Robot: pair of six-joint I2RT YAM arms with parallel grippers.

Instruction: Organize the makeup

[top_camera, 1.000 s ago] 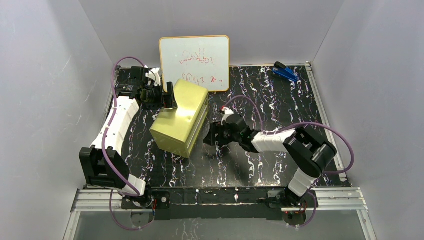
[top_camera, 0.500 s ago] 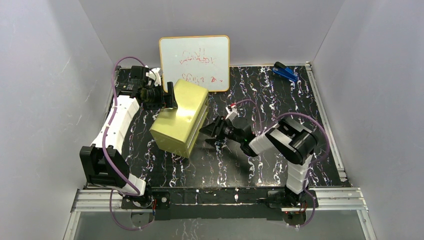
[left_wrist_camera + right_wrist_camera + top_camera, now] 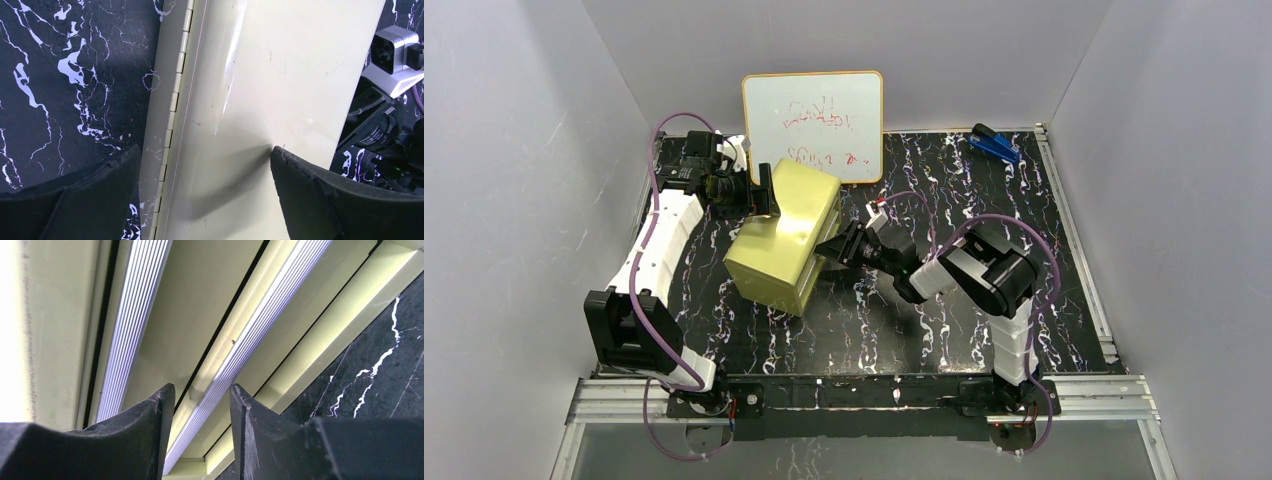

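No makeup shows in any view; the discs, stick and packet are hidden or out of view. A gold-yellow hinged case (image 3: 784, 240) with ribbed silver drawer handles (image 3: 250, 340) stands left of the table's centre. My left gripper (image 3: 764, 195) is at its back left top corner. In the left wrist view it (image 3: 205, 155) is open wide, one finger beside the hinge (image 3: 175, 100) and the other resting on the lid (image 3: 260, 75). My right gripper (image 3: 824, 250) is at the case's front. Its fingers (image 3: 202, 390) stand slightly apart, astride one ribbed handle, empty.
A whiteboard (image 3: 814, 125) with red scribbles leans on the back wall behind the case. A blue stapler-like object (image 3: 995, 146) lies at the back right corner. The table top (image 3: 380, 380) is black marble-patterned, with grey walls on three sides.
My right gripper has moved left across the table, from right of the case up to its front face. The left arm and the case have not moved.
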